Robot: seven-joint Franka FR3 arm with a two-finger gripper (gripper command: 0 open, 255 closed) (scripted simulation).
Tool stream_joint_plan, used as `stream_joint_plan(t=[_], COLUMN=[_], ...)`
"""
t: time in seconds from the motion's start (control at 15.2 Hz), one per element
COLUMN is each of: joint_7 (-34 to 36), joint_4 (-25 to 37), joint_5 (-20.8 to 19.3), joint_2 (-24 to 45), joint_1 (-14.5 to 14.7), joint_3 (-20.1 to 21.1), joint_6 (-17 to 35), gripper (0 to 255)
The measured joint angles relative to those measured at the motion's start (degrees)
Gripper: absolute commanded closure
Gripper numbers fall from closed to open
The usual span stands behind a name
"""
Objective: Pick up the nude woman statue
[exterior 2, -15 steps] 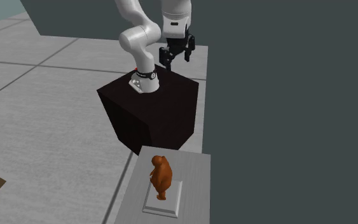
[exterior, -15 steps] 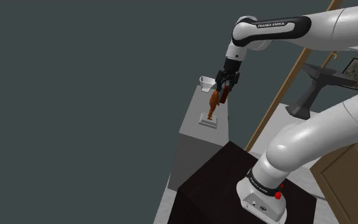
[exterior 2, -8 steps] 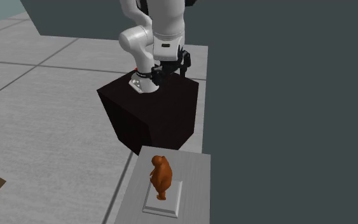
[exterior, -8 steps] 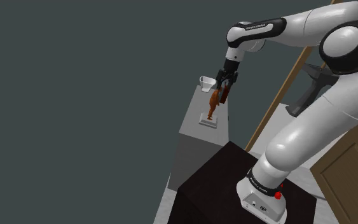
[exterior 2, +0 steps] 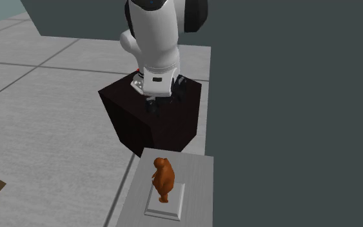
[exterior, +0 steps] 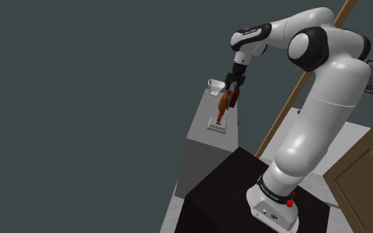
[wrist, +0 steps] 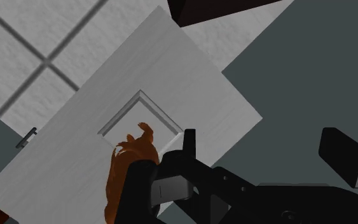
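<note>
The orange-brown statue (exterior 2: pixel 163 179) stands upright on a pale square base (exterior 2: pixel 173 207) atop a grey pedestal (exterior 2: pixel 199 171). It looks rigid, small and probably light, with smooth curves that could slip, so the torso at mid-height seems the surest hold. Above the pedestal the gripper (exterior: pixel 231 93) hovers with its jaws spread wide and empty. In the wrist view one finger (wrist: pixel 171 188) hides part of the figure's upper body. Whether figure and base are joined cannot be told. A small pale object (exterior: pixel 214 84) at the pedestal's far end is unidentifiable.
</note>
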Motion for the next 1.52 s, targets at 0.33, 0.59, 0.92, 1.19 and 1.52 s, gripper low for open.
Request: stream_joint_plan(t=[0.33, 0.59, 0.92, 1.19, 1.52], joint_7=[-6.1, -9.2, -10.7, -11.2, -11.5], joint_4=[12.8, 23.6, 38.0, 36.7, 35.3], joint_5=[5.7, 9.4, 12.7, 13.2, 13.3], joint_2=[12.6, 21.8, 32.5, 33.7, 34.0], joint_1=[-5.0, -9.9, -15.7, -15.7, -15.5], joint_3=[-0.5, 0.1, 1.7, 2.0, 2.1], joint_6=[-2.6, -5.6, -9.9, -7.6, -5.9], gripper=[0, 0, 0, 0, 255])
